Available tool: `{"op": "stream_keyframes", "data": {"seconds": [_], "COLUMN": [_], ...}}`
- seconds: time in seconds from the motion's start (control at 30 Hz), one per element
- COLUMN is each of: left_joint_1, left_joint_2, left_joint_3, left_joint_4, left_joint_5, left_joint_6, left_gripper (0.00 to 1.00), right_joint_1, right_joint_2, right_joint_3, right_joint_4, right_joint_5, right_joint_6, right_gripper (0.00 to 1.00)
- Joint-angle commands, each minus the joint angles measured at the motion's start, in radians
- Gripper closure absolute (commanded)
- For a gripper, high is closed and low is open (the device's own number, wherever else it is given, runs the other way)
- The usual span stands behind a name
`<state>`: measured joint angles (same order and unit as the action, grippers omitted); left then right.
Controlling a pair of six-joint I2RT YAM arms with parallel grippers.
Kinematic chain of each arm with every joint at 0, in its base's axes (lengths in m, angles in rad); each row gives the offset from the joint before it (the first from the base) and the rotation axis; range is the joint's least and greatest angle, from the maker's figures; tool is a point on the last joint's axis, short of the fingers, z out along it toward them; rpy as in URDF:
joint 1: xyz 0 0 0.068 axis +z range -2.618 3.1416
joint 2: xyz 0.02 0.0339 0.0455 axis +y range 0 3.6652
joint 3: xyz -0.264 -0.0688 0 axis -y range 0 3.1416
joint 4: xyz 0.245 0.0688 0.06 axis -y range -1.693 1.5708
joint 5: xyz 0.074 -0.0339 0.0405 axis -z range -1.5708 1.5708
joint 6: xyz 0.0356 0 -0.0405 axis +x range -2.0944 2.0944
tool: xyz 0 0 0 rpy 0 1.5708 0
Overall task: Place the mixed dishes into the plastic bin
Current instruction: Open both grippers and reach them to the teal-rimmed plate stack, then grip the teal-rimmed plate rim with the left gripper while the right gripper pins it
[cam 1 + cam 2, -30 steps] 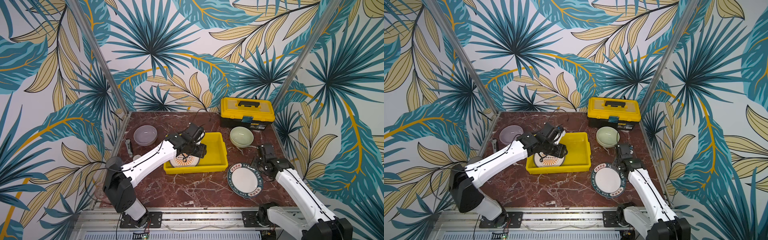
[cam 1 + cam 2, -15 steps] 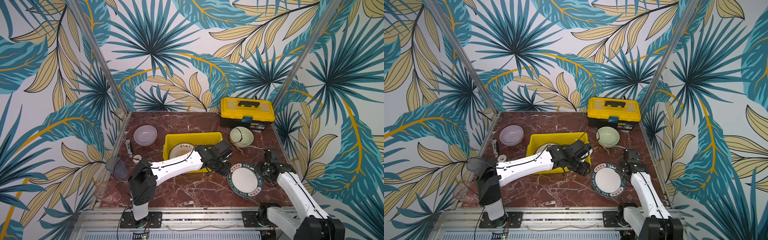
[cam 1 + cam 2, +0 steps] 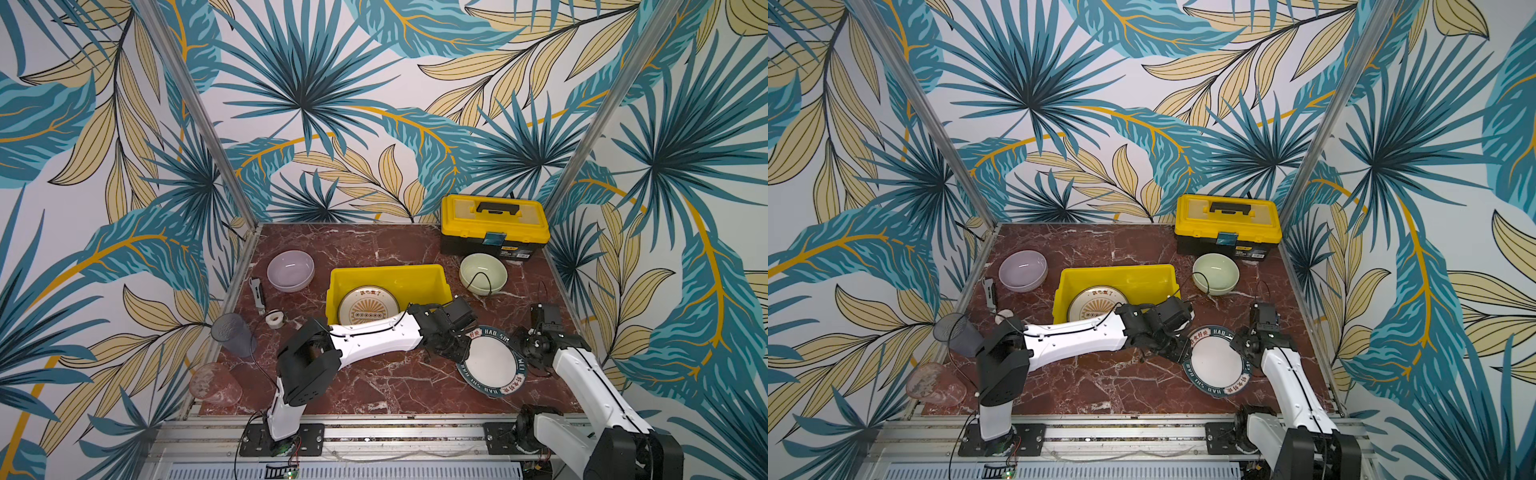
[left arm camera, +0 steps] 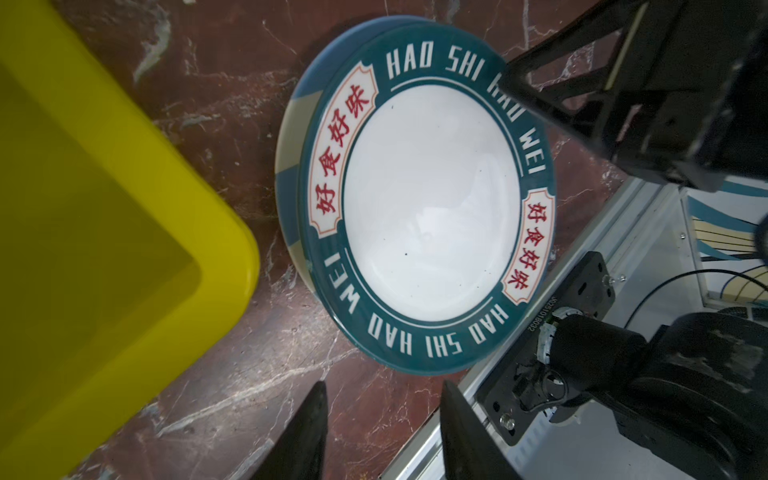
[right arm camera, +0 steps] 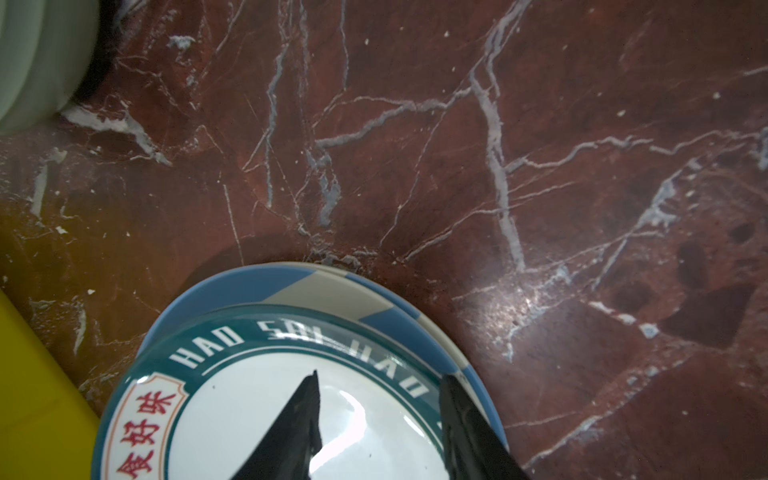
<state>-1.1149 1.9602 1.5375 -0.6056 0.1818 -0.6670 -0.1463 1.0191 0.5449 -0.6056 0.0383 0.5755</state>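
The bin sits mid-table. The sunburst plate lies flat inside it, toward its left front.

The lettered plate is outside the bin, on the marble table near the bin's front right corner. It is stacked on the striped plate, whose rim peeks out on one side.

The left gripper is low at the lettered plate's left edge. In the left wrist view its jaws are parted with only table between them. The plate's rim is just ahead, and nothing is grasped.

The right gripper is at the plate's right edge. In the right wrist view its jaws stand apart astride the rim, with one finger over the white well and the other at the outer edge. I cannot tell whether they touch the plate.

The lilac bowl stands left of the bin. The green bowl stands to the right, just in front of the toolbox.

A grey tumbler and a clear tumbler are at the table's left front edge.
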Motion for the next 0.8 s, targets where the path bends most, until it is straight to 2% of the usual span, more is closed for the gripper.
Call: {"op": "stream_keyframes", "data": {"seconds": [0.0, 0.43, 0.77], "left_joint_1": [-0.013, -0.036, -0.036], "left_joint_2": [0.018, 0.089, 0.11], "left_joint_3": [-0.004, 0.006, 0.005], "left_joint_4": [0.047, 0.063, 0.064], "left_joint_5": [-0.008, -0.009, -0.034], "left_joint_6": [-0.021, -0.033, -0.03], "left_gripper": [0.56, 0.61, 0.61], "right_joint_1": [-0.004, -0.004, -0.003], "right_joint_2": [-0.004, -0.121, -0.093], "right_joint_3": [-0.025, 0.0, -0.021], "right_joint_4": [-0.018, -0.09, -0.086], "right_joint_5": [-0.007, 0.001, 0.043], "right_joint_6": [0.012, 0.0, 0.025], "right_gripper": [0.52, 0.52, 0.52]}}
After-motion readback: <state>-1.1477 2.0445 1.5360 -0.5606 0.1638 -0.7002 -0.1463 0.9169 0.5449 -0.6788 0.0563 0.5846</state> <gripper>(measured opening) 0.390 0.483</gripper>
